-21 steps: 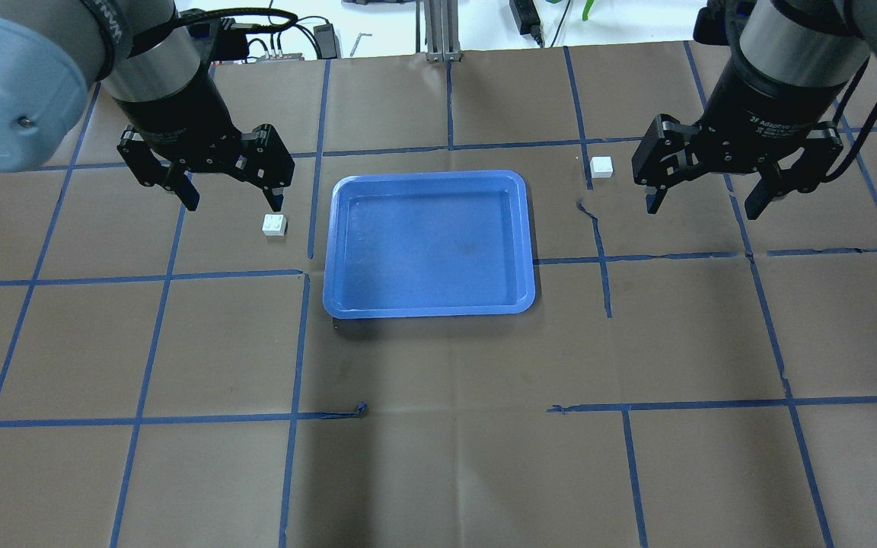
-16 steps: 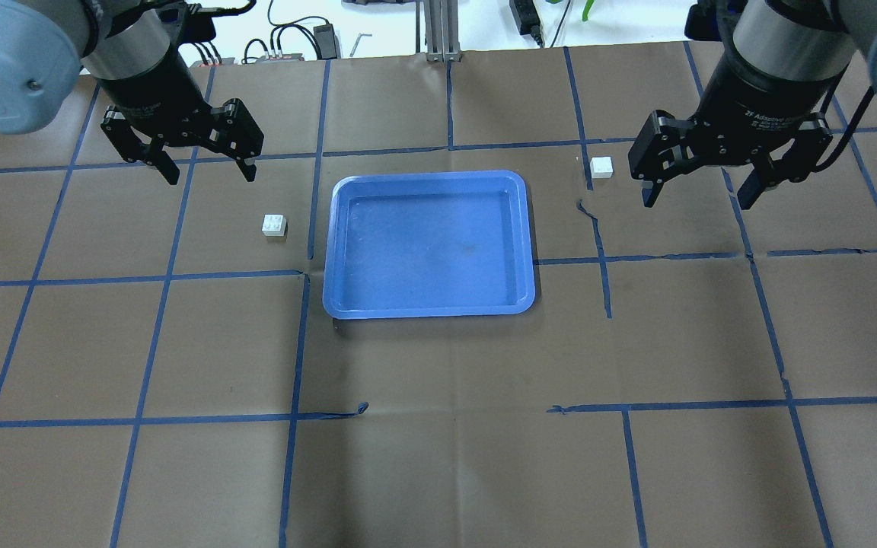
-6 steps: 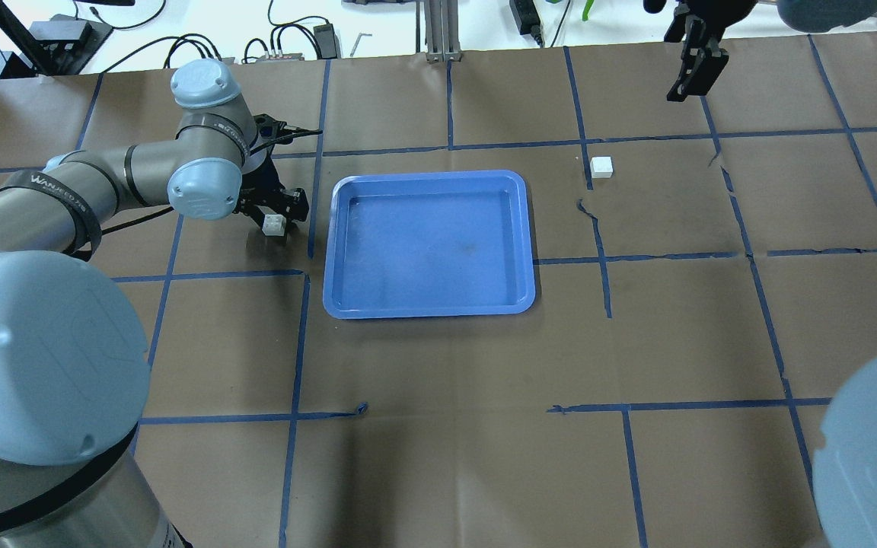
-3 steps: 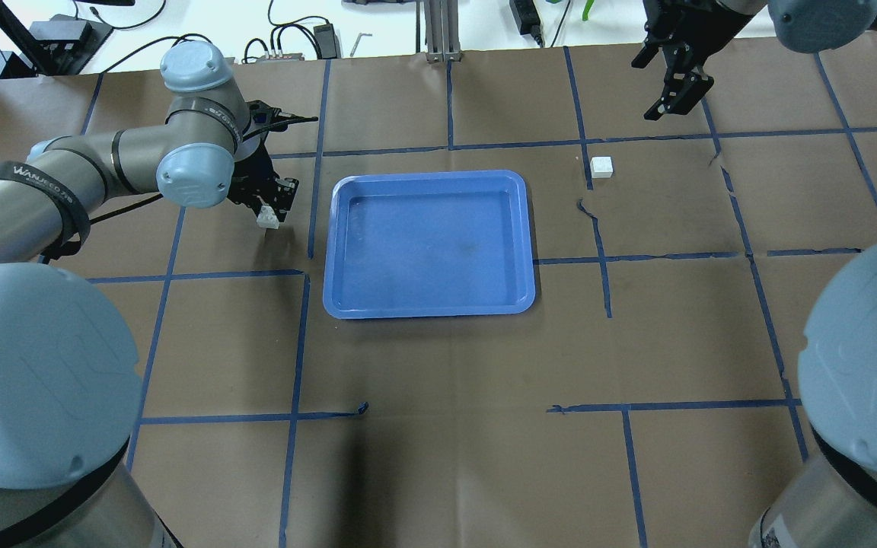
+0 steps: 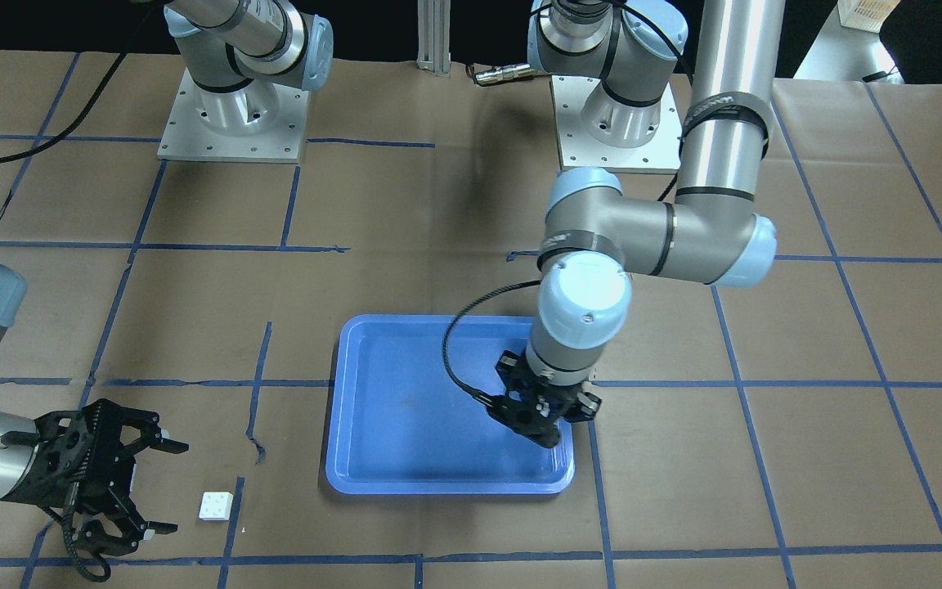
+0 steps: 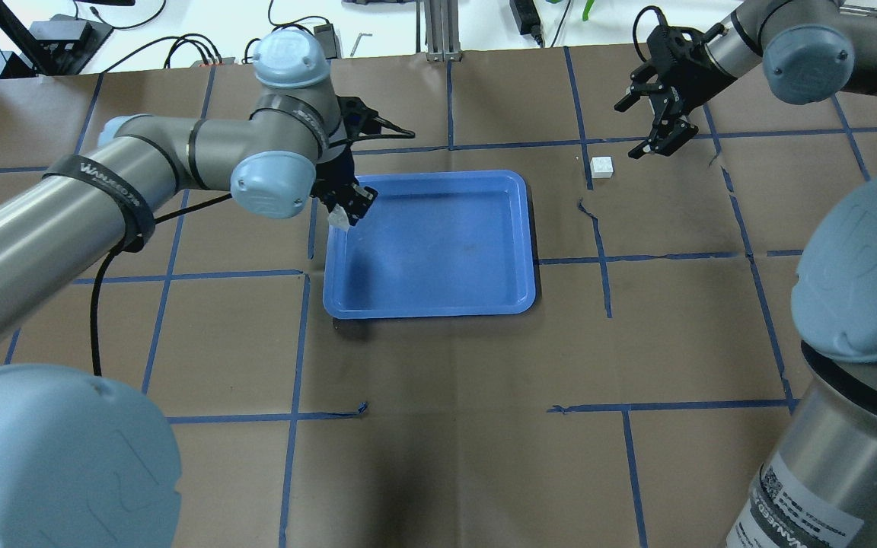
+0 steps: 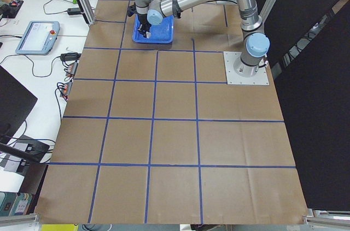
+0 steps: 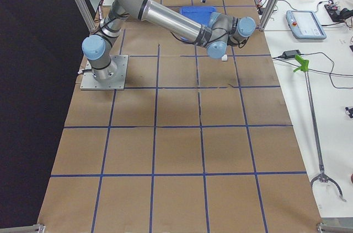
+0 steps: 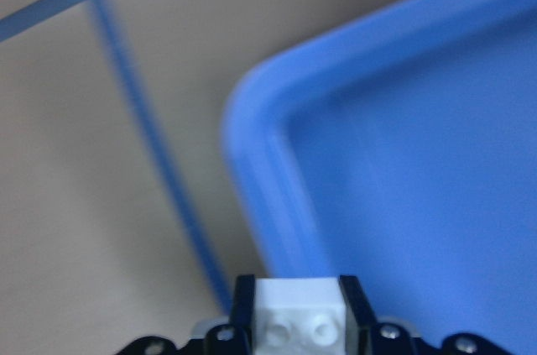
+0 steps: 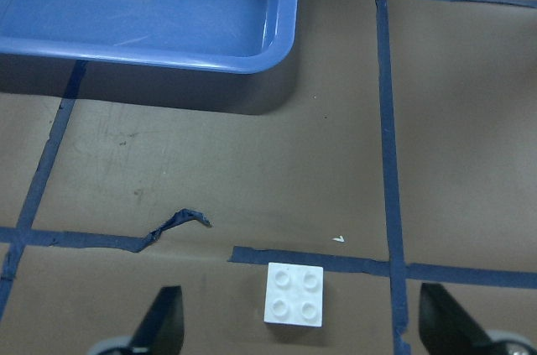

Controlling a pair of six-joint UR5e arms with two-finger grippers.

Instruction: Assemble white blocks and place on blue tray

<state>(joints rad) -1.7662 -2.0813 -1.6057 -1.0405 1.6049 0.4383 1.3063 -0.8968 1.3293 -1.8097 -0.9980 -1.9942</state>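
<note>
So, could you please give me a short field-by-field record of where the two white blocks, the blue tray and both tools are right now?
held block: small white studded plastic brick, clamped in left tool, over a corner of the tray
loose block: second white four-stud plastic brick, flat on brown paper table, studs up, apart from the tray
tray: shallow rectangular blue plastic tray, nothing lying in it
right tool: open, close to the loose block, not touching it
assembly: not yet done
</note>
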